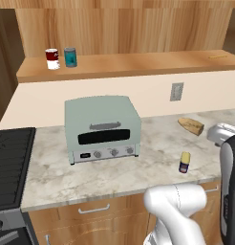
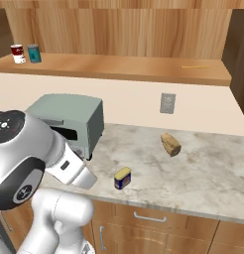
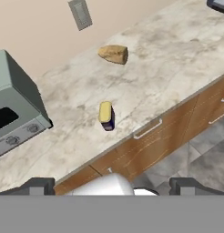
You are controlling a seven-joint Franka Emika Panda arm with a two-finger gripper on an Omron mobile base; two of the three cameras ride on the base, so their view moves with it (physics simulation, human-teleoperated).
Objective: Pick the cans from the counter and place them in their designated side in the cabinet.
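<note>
The dark blue can with a yellow top and label stands on the marbled counter near its front edge, right of the toaster oven; it is also seen as the blue can and the blue can. The teal can stands at the left end of the wooden cabinet shelf, also seen as the teal can. In the hand view my gripper is open and holds nothing. It hangs high, out in front of the counter edge and well apart from the blue can.
A red-and-white can stands just left of the teal can. A mint-green toaster oven fills the counter's left-middle, and a black stove top lies further left. A bread piece lies at the back right. Drawers sit below.
</note>
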